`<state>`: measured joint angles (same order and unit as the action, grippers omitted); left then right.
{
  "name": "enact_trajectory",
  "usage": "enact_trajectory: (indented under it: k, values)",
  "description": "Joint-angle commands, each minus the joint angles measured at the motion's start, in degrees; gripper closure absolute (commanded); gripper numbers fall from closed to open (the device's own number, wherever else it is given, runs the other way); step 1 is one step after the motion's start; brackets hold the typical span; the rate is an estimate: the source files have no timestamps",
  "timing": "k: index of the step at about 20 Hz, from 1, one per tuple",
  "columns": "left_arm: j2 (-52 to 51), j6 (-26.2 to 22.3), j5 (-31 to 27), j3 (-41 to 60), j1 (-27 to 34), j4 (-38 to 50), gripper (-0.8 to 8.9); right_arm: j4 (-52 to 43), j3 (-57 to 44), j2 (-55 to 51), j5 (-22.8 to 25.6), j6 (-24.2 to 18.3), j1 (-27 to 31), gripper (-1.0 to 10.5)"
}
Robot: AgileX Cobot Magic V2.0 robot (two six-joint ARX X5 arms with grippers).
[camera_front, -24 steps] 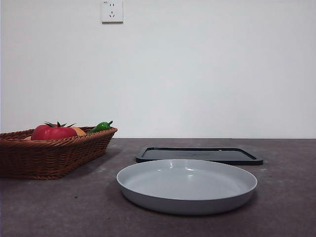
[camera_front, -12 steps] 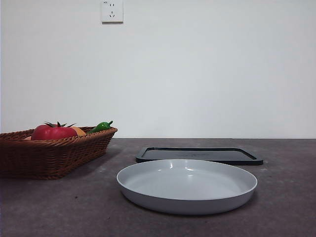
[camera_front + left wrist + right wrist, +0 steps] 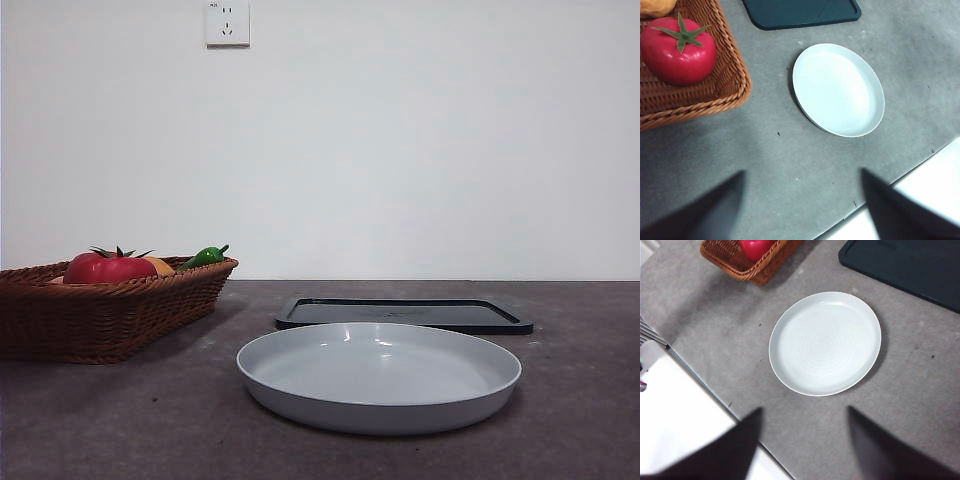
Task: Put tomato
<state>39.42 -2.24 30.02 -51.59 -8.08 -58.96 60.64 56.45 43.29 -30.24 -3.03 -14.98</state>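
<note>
Left tool: While both arms are waiting high above the tabletop (image 3: 765, 165), the left tool (image 3: 802, 210) is hanging with its jaws spread wide and nothing between them.
Right tool: The right tool (image 3: 802, 442) is likewise hovering spread and empty, with the tabletop edge just under it.
Plate: A pale grey plate (image 3: 379, 375) is lying empty ahead of both tools; in the right wrist view the plate (image 3: 825, 343) is sitting almost straight ahead of the right jaws, and in the left wrist view the plate (image 3: 838, 89) is lying beyond the left jaws.
Basket: A brown wicker basket (image 3: 110, 305) is standing beside the plate, apart from it, and ahead of the left tool, off its line to the side away from the plate.
Tomato: The tomato (image 3: 678, 48) is resting inside the basket by the right wall, green stem cap facing up; the front view is showing the tomato (image 3: 108, 267) rising above the rim.
Neighbours: An orange fruit (image 3: 655, 6) and a green pepper (image 3: 205, 256) are lying farther back in the basket.
Tray: A dark flat tray (image 3: 403, 314) is lying beyond the plate.
Step in hand: Judging from this, the reach is not yet begun, and the plate is looking like the likely goal, though the task is not naming one.
Doing it well: The left tool is sitting nearer the tomato, so it is probably the one to go; it should be coming straight down with jaws kept wide, straddling the fruit's widest part below the stem cap, clearing the wicker wall, and closing gently since the skin is glossy and may slip.
</note>
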Motion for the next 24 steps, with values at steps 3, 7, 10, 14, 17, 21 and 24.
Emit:
enact_trajectory:
  k: [3, 7, 10, 14, 17, 21, 24]
  values:
    - [0.35, -0.13, 0.09, -1.38, -0.15, 2.99, 3.69, -0.63, 1.01, 0.44, -0.20, -0.42, -0.26, 5.3]
    - [1.68, 0.35, -0.26, -1.38, -0.15, 6.86, 3.66, -1.03, 1.01, 0.46, -0.22, -0.37, -0.26, 4.9]
    - [4.37, 0.31, -3.26, -1.38, -0.15, 11.06, 3.66, -1.07, 1.01, 0.46, -0.22, -0.37, -0.26, 4.9]
    - [10.82, -0.74, -10.34, -1.38, -0.20, 22.82, 3.67, -1.07, 1.01, 0.46, -0.22, -0.39, -0.26, 4.9]
    - [17.03, -3.56, -12.24, -1.38, -0.20, 31.61, 3.71, -1.07, 1.01, 0.46, -0.28, -0.37, -0.26, 4.9]
    - [25.83, -7.45, -12.52, -1.38, -0.24, 37.99, 3.71, -1.05, 1.01, 0.46, -0.39, -0.39, -0.26, 4.9]
    - [32.00, -9.73, -12.59, -1.38, -0.26, 40.46, 3.71, -1.05, 1.01, 0.46, -0.39, -0.39, -0.26, 4.9]
